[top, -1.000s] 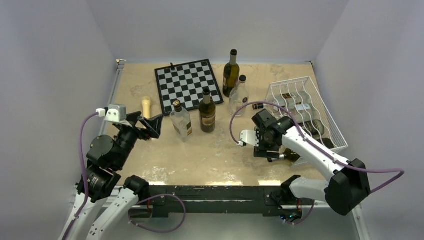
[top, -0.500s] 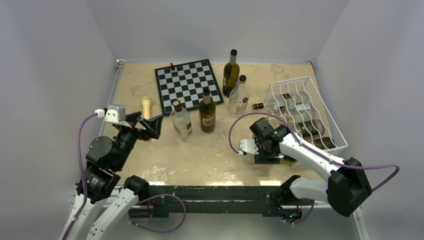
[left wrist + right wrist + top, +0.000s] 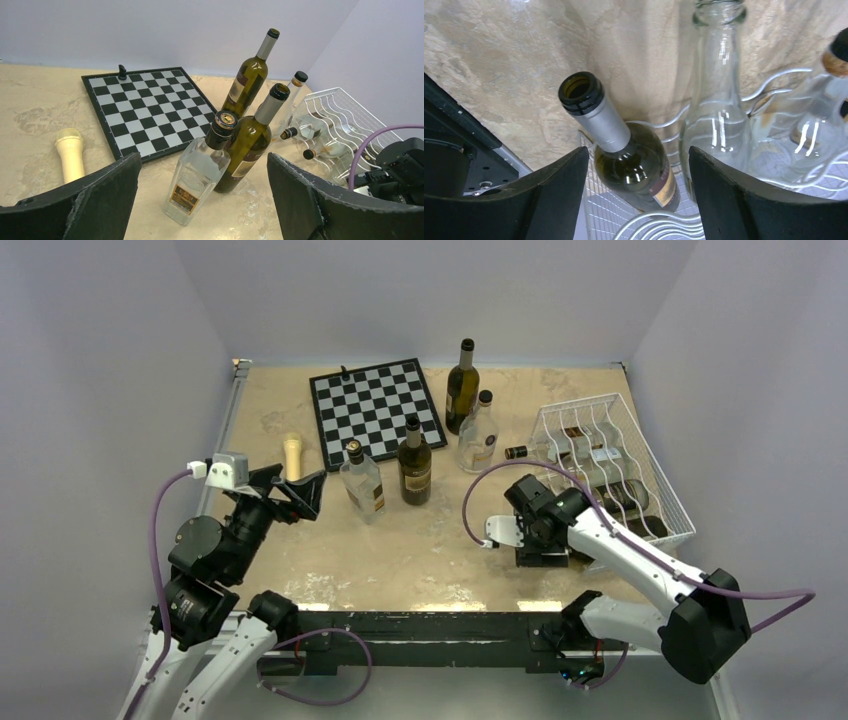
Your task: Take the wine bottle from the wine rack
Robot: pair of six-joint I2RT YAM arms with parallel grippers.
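I read the right jaws as released, their fingers (image 3: 544, 200) straddling the dark wine bottle (image 3: 634, 165), which lies neck-out at the near end of the wine rack (image 3: 657, 462) on the surface's right side, while the left jaws hang wide apart, well away from it.

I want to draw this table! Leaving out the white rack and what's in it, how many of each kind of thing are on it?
Dark bottles: 2
Clear bottles: 2
Chessboard: 1
Chess piece: 1
Cream microphone: 1
Total: 7
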